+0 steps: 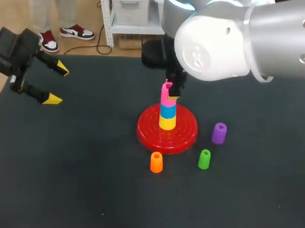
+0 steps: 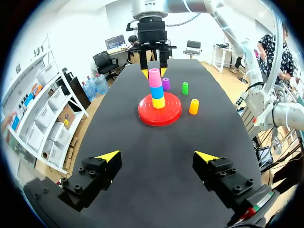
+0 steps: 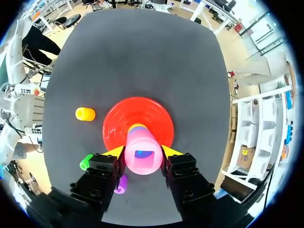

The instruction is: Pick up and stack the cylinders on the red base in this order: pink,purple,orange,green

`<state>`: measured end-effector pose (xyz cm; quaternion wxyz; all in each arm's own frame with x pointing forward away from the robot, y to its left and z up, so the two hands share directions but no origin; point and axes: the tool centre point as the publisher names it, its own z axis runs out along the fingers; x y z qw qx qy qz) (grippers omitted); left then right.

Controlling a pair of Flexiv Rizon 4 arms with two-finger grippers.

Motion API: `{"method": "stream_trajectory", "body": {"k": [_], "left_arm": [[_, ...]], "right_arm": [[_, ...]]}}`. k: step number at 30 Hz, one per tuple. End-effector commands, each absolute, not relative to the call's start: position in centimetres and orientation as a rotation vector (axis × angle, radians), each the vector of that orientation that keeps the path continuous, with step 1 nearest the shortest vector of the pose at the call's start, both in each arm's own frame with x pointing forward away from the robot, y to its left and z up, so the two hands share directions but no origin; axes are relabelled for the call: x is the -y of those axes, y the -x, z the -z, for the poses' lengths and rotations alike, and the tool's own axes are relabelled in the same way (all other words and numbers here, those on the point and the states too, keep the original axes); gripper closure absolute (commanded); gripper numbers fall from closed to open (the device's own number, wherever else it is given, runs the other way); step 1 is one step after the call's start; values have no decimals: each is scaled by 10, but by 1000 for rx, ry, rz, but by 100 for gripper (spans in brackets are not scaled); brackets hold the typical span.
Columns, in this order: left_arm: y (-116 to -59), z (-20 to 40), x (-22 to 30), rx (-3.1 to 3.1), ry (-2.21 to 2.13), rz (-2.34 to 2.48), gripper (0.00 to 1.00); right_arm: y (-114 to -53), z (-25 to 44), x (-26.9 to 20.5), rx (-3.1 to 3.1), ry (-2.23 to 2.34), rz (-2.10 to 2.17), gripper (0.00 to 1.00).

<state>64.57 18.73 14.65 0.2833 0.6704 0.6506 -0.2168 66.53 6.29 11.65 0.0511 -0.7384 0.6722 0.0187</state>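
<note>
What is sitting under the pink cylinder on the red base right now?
A blue cylinder directly beneath the pink cylinder, then a yellow cylinder on the round red base. The base's centre under the stack is covered.

The base (image 1: 184, 137) is red, with a yellow cylinder (image 1: 167, 123), blue cylinder (image 1: 167, 110) and pink cylinder (image 1: 166, 93). An orange cylinder (image 1: 156, 162), green cylinder (image 1: 204, 159) and purple cylinder (image 1: 219, 133) show against the charcoal table (image 1: 65, 181).

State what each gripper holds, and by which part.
Right gripper: pink cylinder, fingers on its opposite sides. Left gripper: nothing.
</note>
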Motion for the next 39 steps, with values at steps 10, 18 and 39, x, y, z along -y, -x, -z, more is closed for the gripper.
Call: {"method": "stream_trajectory", "body": {"k": [10, 18, 39], "left_arm": [[-645, -146, -187, -1740, -1794, 578, 0], [-645, -146, -187, -1740, -1794, 578, 0], [-645, -146, -187, -1740, -1794, 578, 0]], "right_arm": [[-662, -132, -64, -2013, 2195, -67, 0], [-662, -160, -45, -1995, 2146, -41, 0], [-636, -114, 52, -2282, 1850, -26, 0]]}}
